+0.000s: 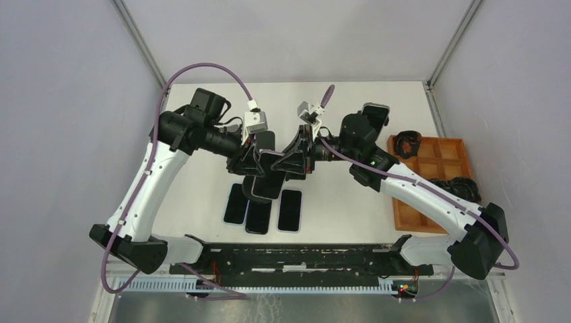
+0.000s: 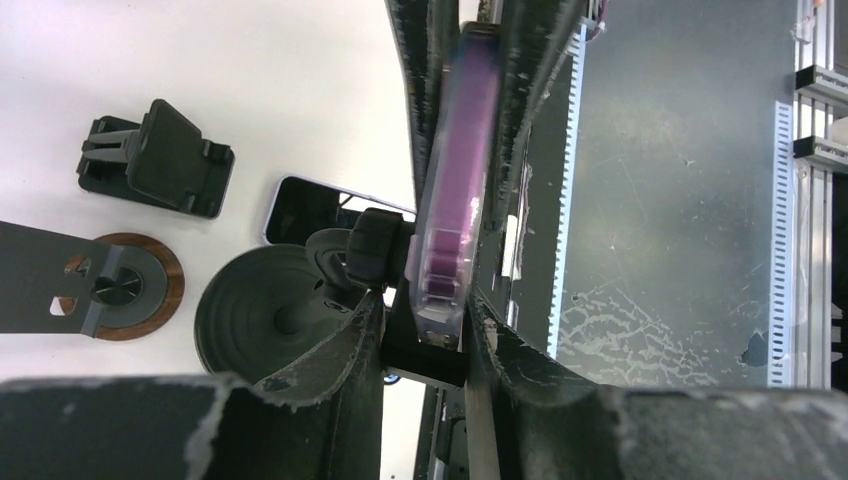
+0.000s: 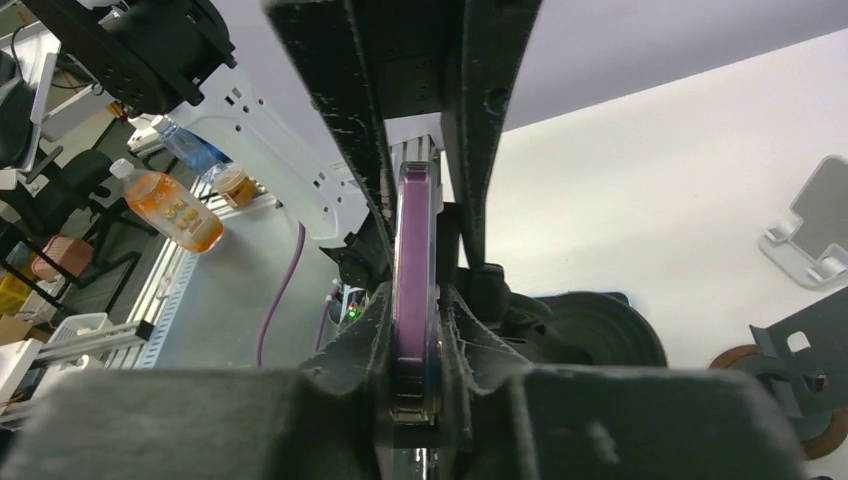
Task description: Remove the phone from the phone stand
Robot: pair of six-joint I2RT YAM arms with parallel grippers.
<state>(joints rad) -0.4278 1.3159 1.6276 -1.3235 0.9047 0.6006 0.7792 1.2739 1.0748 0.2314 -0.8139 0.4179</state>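
The phone (image 2: 455, 200) is held on edge above the middle of the surface (image 1: 350, 208), its purple rim seen between the fingers in both wrist views. It is clamped from the left by the left gripper (image 1: 254, 160) and from the right by the right gripper (image 1: 295, 160), the right one pressed flat against its two faces, the left one closed around the phone and the stand's head together. The phone stand (image 2: 255, 320), dark with a round base, sits just beside and below it, and its knobbed head is seen against the phone's back; whether the phone is seated in it cannot be told. Three other phones (image 1: 258, 217) are laid flat on the near side, and a wooden tray (image 1: 431, 182) is placed at the right edge.
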